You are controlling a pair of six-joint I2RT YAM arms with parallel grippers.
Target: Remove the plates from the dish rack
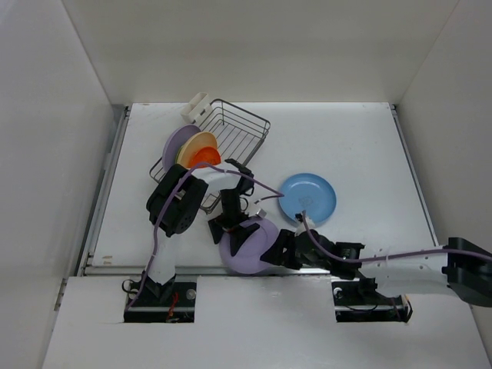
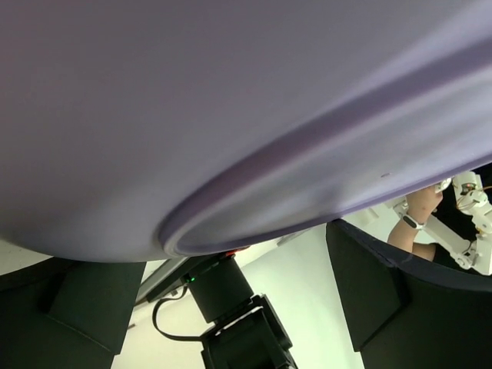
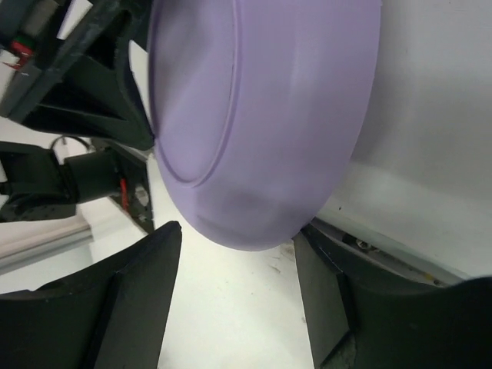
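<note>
The dish rack (image 1: 244, 127) stands at the back left and holds a lavender plate (image 1: 178, 142), a tan plate (image 1: 196, 144) and a red-orange plate (image 1: 205, 157) on edge. A blue plate (image 1: 307, 197) lies flat on the table. My left gripper (image 1: 233, 231) (image 2: 237, 242) holds a second lavender plate (image 1: 254, 244) (image 2: 231, 92) (image 3: 261, 115) tilted on edge near the table's front. My right gripper (image 1: 278, 247) (image 3: 238, 231) is partly open, with its fingers (image 3: 138, 292) on either side of that plate's lower rim. The right-hand finger (image 3: 338, 292) is at the rim.
A cream plastic piece (image 1: 196, 106) sits at the rack's far corner. White walls enclose the table on three sides. A metal rail (image 1: 138, 269) runs along the front edge. A black arm base (image 2: 223, 292) lies below the held plate.
</note>
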